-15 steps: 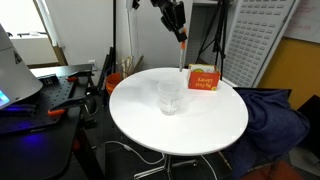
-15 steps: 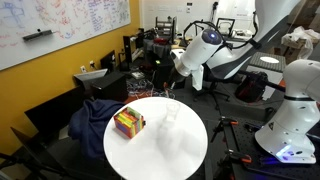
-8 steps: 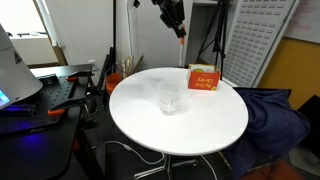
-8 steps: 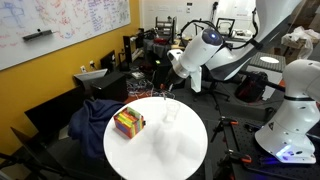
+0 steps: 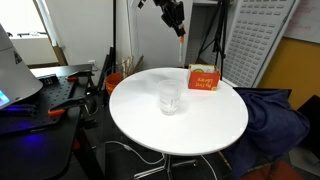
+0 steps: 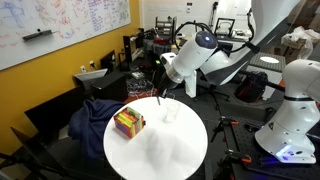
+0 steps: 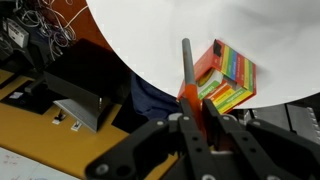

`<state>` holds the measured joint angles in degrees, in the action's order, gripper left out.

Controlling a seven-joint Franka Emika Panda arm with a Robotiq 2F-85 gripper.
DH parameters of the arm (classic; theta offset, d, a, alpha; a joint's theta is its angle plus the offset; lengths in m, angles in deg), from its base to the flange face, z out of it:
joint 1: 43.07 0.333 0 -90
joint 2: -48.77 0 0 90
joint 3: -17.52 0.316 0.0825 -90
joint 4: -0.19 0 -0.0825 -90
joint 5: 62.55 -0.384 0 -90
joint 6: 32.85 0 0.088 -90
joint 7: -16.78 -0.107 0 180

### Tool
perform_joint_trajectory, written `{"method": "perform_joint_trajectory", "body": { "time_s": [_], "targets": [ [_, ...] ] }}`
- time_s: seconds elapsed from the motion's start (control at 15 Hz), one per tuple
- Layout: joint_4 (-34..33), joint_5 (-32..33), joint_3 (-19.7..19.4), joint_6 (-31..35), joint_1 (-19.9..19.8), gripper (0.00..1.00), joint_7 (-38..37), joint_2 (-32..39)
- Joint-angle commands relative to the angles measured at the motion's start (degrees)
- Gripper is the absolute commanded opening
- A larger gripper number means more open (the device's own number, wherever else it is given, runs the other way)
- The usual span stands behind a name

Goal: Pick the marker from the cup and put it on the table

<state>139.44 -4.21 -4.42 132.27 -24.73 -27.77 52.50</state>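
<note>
My gripper [image 5: 178,22] is shut on the marker [image 5: 181,43], an orange-red stick with a pale tip that hangs down from the fingers, high above the far edge of the round white table [image 5: 200,120]. In the wrist view the marker [image 7: 187,72] sticks out between the jaws [image 7: 201,118], pointing in over the white table top. The clear cup [image 5: 170,97] stands empty near the table's middle, well below and in front of the gripper. In an exterior view the gripper [image 6: 163,83] holds the marker [image 6: 159,99] above the table's far side near the cup [image 6: 171,112].
An orange-red rectangular box [image 5: 203,79] with coloured sides lies on the table near the far edge; it also shows in the wrist view [image 7: 226,78] and in an exterior view [image 6: 128,123]. A dark cluttered desk [image 5: 50,95] and a blue cloth on a chair [image 5: 272,112] flank the table.
The gripper with the marker has shifted sideways over the table's far edge. The cup and box have not moved.
</note>
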Motion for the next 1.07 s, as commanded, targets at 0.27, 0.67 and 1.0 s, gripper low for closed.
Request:
{"method": "perform_joint_trajectory", "body": {
  "time_s": [0.27,0.67,1.0],
  "targets": [
    [-6.0,-14.0,5.3,-3.9,0.7,0.04,8.8,6.5],
    [-10.4,-21.5,13.0,-13.3,-3.2,0.04,16.5,7.2],
    [-17.6,-25.8,18.3,-16.9,-5.2,0.04,19.0,11.6]
  ]
}}
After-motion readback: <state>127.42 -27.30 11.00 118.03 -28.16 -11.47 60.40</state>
